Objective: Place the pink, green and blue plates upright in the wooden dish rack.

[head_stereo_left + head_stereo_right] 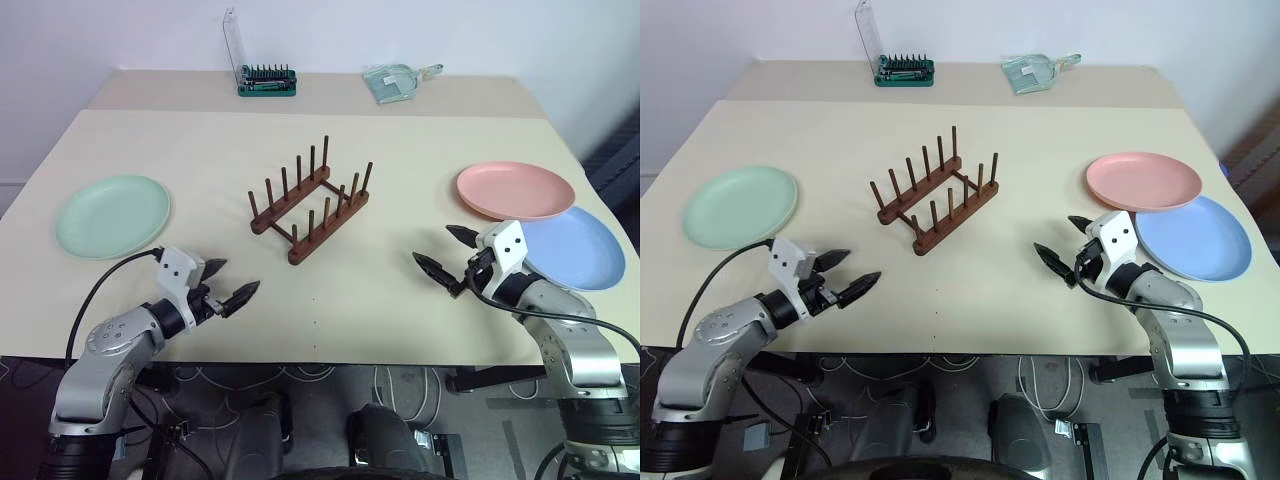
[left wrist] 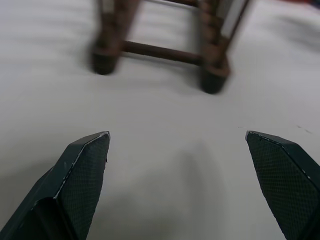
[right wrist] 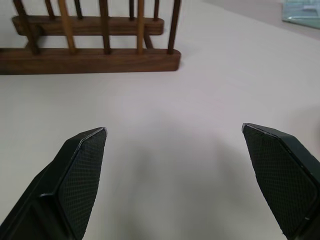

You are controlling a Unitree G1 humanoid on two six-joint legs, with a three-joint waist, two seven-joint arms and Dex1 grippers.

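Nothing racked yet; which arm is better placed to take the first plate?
Probably right: the right gripper, open, sits right beside the pink plate overlapping the blue plate. The left gripper is farther from the green plate.

Empty wooden dish rack (image 1: 936, 204) stands between two wide-spread grippers, plates flat.

The table (image 1: 400, 300) lay bare between the dish rack (image 1: 310, 200) at the middle and the near edge, leaving open passage for both grippers. The left gripper (image 1: 229, 283) and right gripper (image 1: 446, 252), jaws wide, hung over that bare strip with nothing between them and the rack. The green plate (image 1: 112, 215) lay alone at the left. At the right the pink plate (image 1: 515, 189) overlapped the blue plate (image 1: 575, 245). A tool box (image 1: 266, 80) and dustpan (image 1: 395, 82) stood far back.
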